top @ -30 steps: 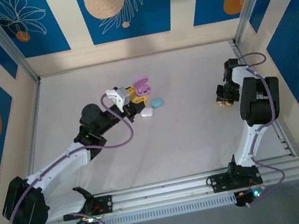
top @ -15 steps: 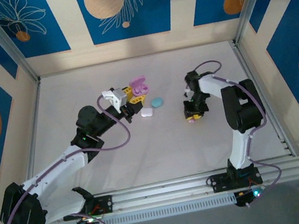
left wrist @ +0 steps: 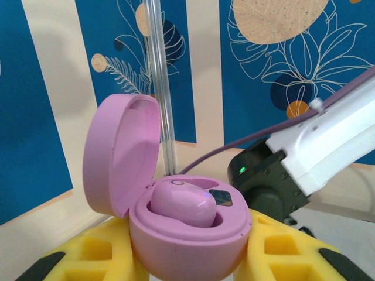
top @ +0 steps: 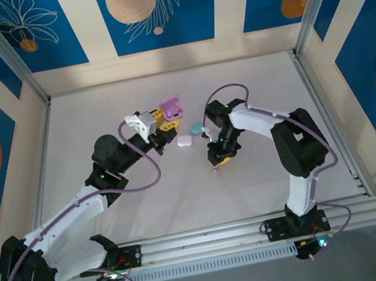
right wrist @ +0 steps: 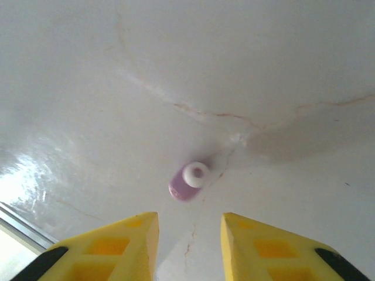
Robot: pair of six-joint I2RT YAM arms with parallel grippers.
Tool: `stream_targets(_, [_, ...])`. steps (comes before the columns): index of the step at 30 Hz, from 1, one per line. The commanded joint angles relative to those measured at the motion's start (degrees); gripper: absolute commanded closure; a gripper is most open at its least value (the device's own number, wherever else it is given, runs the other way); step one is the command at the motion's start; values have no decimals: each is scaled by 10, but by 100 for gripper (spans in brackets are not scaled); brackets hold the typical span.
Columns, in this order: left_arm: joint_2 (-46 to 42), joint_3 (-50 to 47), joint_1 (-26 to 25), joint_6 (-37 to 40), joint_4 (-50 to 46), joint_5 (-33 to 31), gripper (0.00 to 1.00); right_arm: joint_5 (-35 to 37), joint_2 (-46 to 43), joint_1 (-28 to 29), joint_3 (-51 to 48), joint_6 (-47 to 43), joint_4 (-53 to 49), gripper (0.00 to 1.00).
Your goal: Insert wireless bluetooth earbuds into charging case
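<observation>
Right gripper (right wrist: pixel 188 225) has swung in from 3 o'clock to centre, fingers parted, empty. The pink earbud (right wrist: pixel 188 181) lies on the table (right wrist: pixel 293 70) at its 7 o'clock. Left gripper (top: pixel 167 120) pinches the open charging case (left wrist: pixel 184 243); pickup looks next.

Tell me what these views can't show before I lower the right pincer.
Pink case underside: left wrist, cut by bottom edge.
Its second socket: left wrist, partly behind seated earbud.
White case and blue case contents: top external, too small.
</observation>
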Motion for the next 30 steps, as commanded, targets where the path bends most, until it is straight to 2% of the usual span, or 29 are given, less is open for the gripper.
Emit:
stream_targets(1, [-10,-3,-6,8,6,-7,71,7,-52,-26,-19,51,11,64])
stream_targets(5, [-6,-1,-7,8,10,-6,71,-17,-64,-47,-38,84,24,60])
stream_targets(9, [-5,1,-7,6,12,-6,71,-49,-52,-27,-41,87,39,58])
stream_targets(17, [-10,2,-6,6,6,-10,71,-27,2,17,-21,127,48,58])
stream_targets(30, [-8,3,-7,7,4,-13,70,-15,77,64,32,91,36,60])
